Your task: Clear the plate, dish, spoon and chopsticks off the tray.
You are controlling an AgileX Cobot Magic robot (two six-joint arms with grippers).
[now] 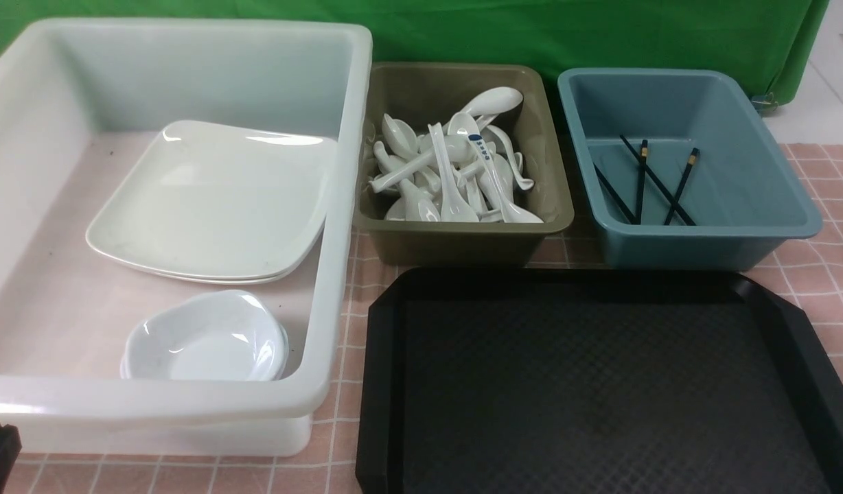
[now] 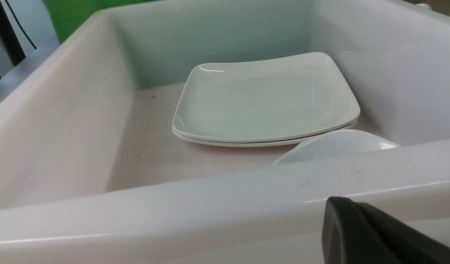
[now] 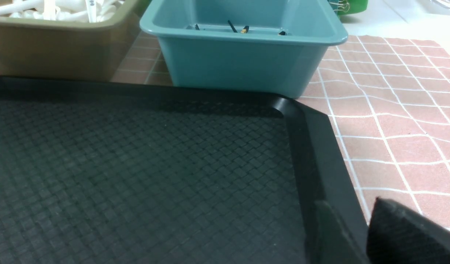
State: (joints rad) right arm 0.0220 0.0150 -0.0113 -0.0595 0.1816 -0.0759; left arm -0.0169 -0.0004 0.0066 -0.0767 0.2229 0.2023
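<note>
tray (image 1: 600, 384) bare, plate (image 1: 215, 199) and dish (image 1: 205, 336) in the white tub (image 1: 23, 405) at 10 o'clock, spoon (image 1: 478, 147) at 12, chopsticks (image 1: 651, 178) at 1; left gripper (image 2: 375, 234) pressed together, right gripper's (image 3: 404, 234) spread unclear; risk: retreating arms clipping bin rims.

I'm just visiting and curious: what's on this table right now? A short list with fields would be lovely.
tray: black tray, nothing on it
white bin: white bin holds stacked square plates and small dishes
brown bin: brown bin is full of white spoons, the blue-marked spoon on top
blue bin: blue bin holds dark chopsticks, some gold-banded
left gripper: left gripper is shut, just outside the white bin
right gripper: only an edge shows by the tray's corner
tablecloth: pink checked tablecloth
</note>
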